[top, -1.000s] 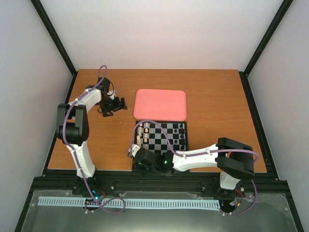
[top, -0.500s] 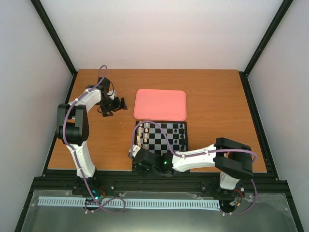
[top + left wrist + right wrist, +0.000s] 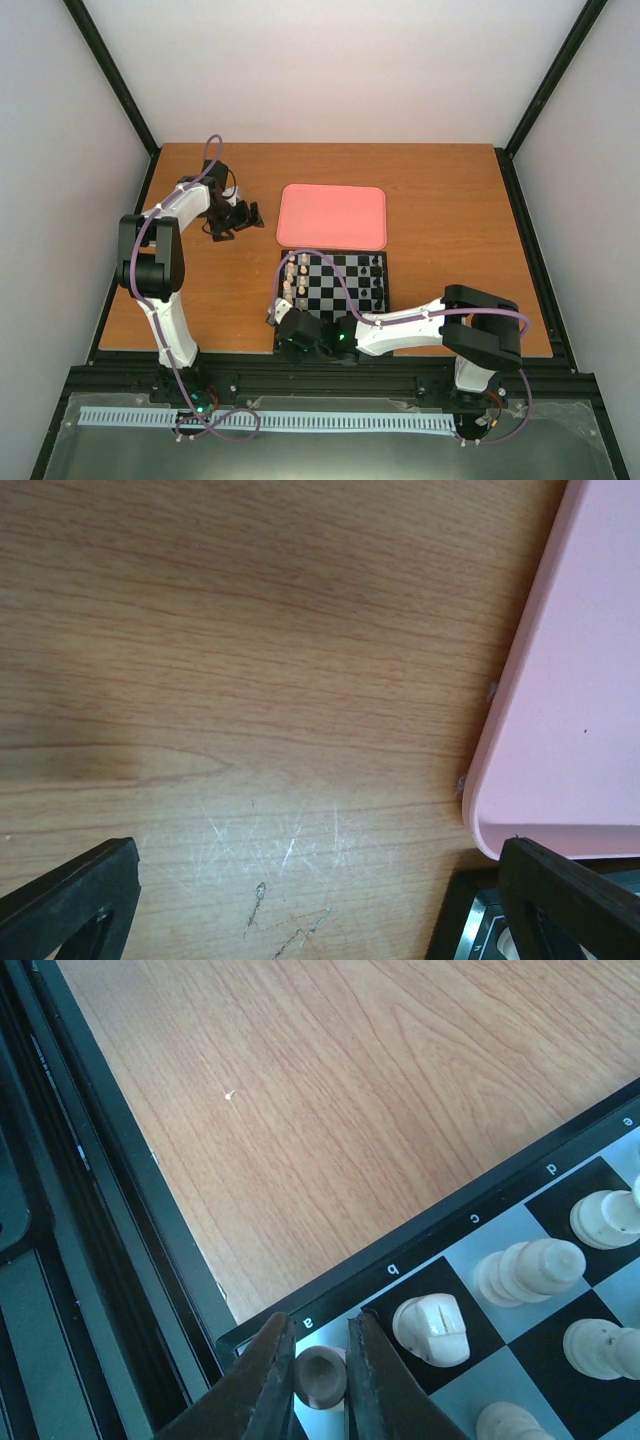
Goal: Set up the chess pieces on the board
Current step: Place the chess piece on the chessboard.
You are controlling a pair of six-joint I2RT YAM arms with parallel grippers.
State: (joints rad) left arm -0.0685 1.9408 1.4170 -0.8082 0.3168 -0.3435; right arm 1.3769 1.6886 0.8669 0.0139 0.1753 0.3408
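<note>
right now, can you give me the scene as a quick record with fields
board: on the table, between the pink tray and the arm bases
left claw: open, over bare table beside the tray
right claw: shut on a cream piece at the corner square marked a
other cream pieces: along the board's left side
black pieces: along its right edge

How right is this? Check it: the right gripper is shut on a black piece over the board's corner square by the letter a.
Wrong in one respect: the piece is pale, not black. The right wrist view shows the right gripper shut on a pale piece over the board corner square by the letter a.
</note>
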